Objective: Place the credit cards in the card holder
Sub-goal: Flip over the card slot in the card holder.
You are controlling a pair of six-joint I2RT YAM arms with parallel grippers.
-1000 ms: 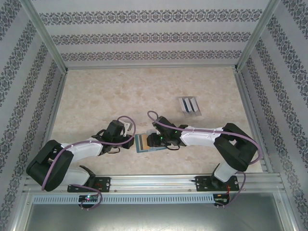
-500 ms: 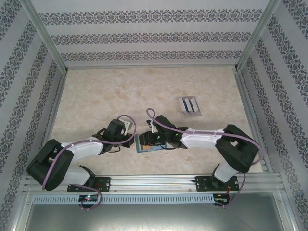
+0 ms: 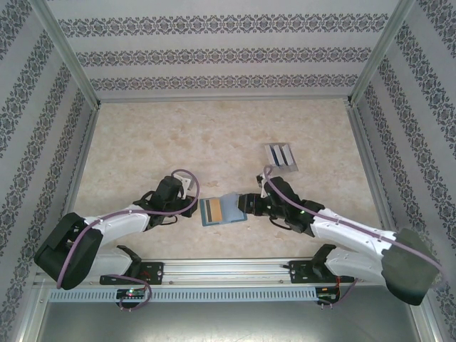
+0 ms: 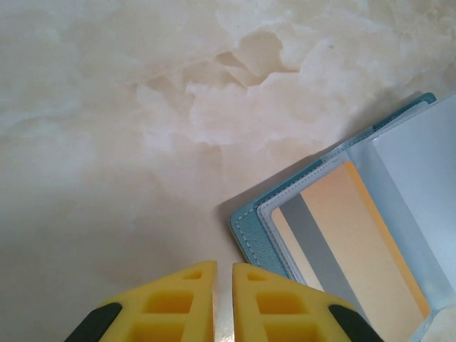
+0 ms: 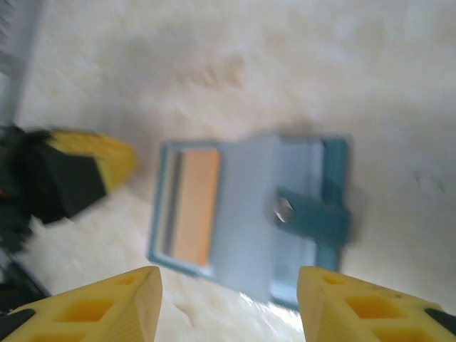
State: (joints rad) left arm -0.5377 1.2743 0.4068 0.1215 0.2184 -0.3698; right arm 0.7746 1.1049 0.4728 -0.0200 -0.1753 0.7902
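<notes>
Near the arm bases, the left gripper (image 4: 223, 299), fingers almost together and empty, rests just beside the open card holder (image 3: 231, 208), whose nearer pocket holds the orange-gold card (image 3: 210, 211). The right gripper (image 5: 228, 303) hovers over it, fingers spread wide. Farther back, the grey rack (image 3: 282, 164) appears to hold the rest, but the next step is probably the right gripper going back down to the card in the holder.

Marble-look table (image 3: 142, 142) bears card holder (image 3: 229, 207) (open), rack (image 3: 282, 156).

left arm (image 3: 114, 222), right arm (image 3: 349, 234): white shells, black joints | cables (image 3: 182, 172): purple | left hand (image 4: 223, 274), right hand (image 5: 228, 278): yellow fingers
</notes>
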